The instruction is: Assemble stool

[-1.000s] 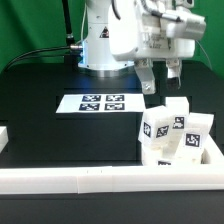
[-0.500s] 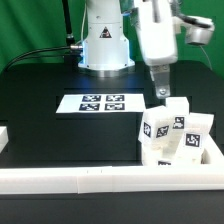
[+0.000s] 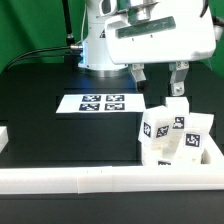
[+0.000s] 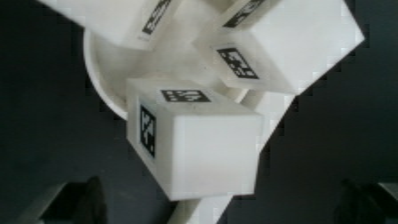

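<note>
Three white blocky legs with square tags stand bunched at the exterior view's right: one nearest the marker board [image 3: 155, 126], one behind [image 3: 178, 112], one at the far right [image 3: 197, 133]. They sit on or against the round seat disc [image 3: 165, 155], mostly hidden under them. My gripper [image 3: 158, 80] hangs above the legs, open and empty, with its fingers [image 3: 138, 74] wide apart. In the wrist view the nearest leg [image 4: 192, 140] lies between the dark fingertips [image 4: 71, 205], well below them. Two more legs [image 4: 285, 50] and the disc's curved rim [image 4: 103, 85] show beyond.
The marker board [image 3: 100, 103] lies flat in the middle of the black table. A long white border rail [image 3: 90, 180] runs along the front, another [image 3: 213, 150] closes the right side, boxing in the stool parts. The robot base [image 3: 100, 45] stands behind.
The hand has turned about its vertical axis over the legs, from edge-on half a second ago to broadside now, with both fingers seen spread apart. The legs and disc have not moved.
</note>
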`<state>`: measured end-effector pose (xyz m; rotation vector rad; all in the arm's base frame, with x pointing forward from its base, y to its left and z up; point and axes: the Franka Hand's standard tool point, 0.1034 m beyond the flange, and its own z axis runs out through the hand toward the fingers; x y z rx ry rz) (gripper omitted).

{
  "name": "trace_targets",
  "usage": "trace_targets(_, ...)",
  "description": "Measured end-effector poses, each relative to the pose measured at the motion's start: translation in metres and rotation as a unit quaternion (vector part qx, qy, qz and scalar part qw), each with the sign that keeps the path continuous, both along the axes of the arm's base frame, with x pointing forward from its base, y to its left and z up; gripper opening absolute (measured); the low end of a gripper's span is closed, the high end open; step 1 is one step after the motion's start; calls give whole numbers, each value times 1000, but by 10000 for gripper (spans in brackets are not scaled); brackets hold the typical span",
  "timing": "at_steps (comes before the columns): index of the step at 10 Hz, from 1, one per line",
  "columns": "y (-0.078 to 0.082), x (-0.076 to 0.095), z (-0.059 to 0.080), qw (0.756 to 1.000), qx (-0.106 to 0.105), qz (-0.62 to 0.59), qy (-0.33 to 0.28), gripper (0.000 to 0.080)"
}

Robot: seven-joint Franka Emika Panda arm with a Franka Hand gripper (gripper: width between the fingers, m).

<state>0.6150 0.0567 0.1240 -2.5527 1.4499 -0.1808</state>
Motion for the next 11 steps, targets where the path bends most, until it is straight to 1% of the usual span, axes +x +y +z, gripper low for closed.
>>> trace_targets(1, -1, 0, 0, 999, -10, 37, -4, 649)
trace_targets(2, -3, -1, -1, 996, -24, 91, -3, 649)
trace_targets(3, -5, -4, -1, 984, -42, 173, 14, 649)
trace_targets(4, -10, -1, 2, 973, -57, 225, 11, 649)
trace_targets(6, -19, 0, 2, 933, -74, 353, 8, 649)
trace_targets(7, -20, 1, 6, 923, -77, 378, 2, 649)
trace_targets(8, -25, 1, 13, 915, -84, 394, -8, 649)
trace_targets(10, -29, -1, 11, 884, -102, 456, -6, 649)
trace_targets(11, -29, 0, 10, 862, -115, 494, -9, 649)
